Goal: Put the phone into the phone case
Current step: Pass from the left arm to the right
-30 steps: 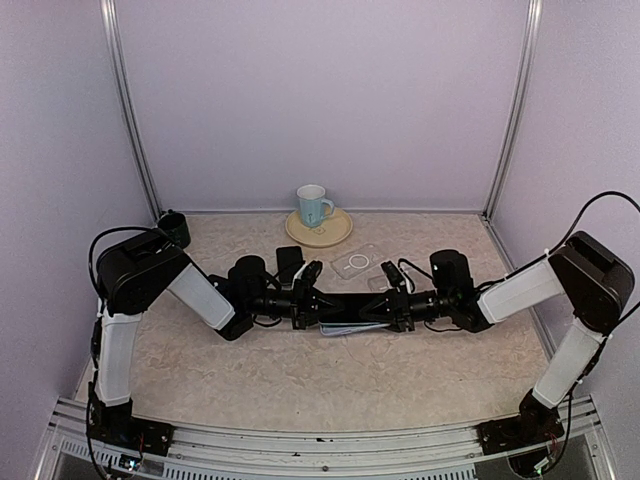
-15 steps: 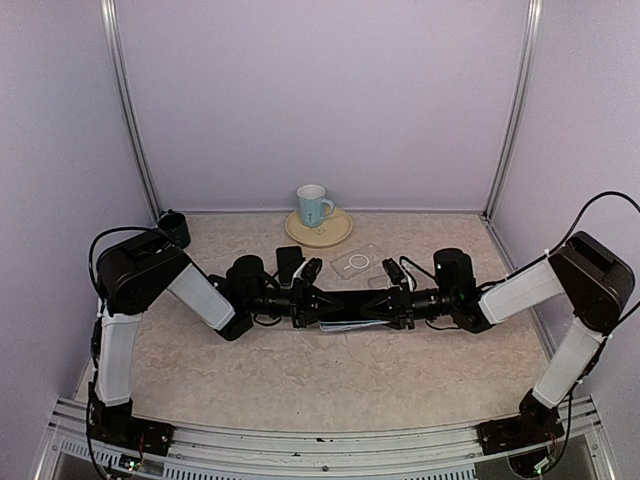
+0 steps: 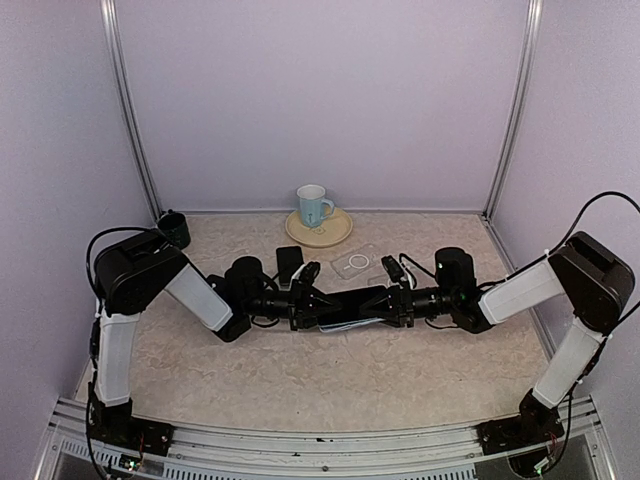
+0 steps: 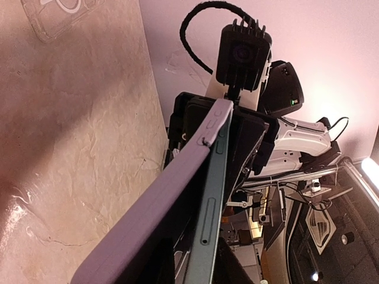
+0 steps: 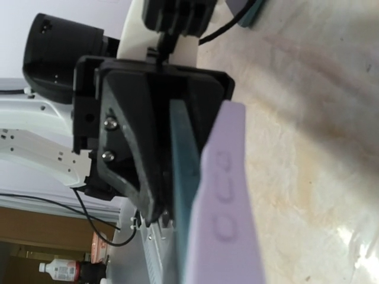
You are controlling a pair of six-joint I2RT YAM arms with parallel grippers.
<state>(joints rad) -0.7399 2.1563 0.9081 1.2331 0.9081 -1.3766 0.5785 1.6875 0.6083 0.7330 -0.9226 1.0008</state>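
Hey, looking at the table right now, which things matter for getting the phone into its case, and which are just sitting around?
Part of the job:
- phone
- purple case, lying along the phone

Just lying about:
- clear case, flat on the table
- mug, standing on a plate
- dark cup, back left corner

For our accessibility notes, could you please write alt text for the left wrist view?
A lilac phone case and a teal-edged phone, side by side, run from the camera up to the right gripper, whose black jaws bracket their far end. Beside them lies the beige marbled table, with a clear phone case at top left.
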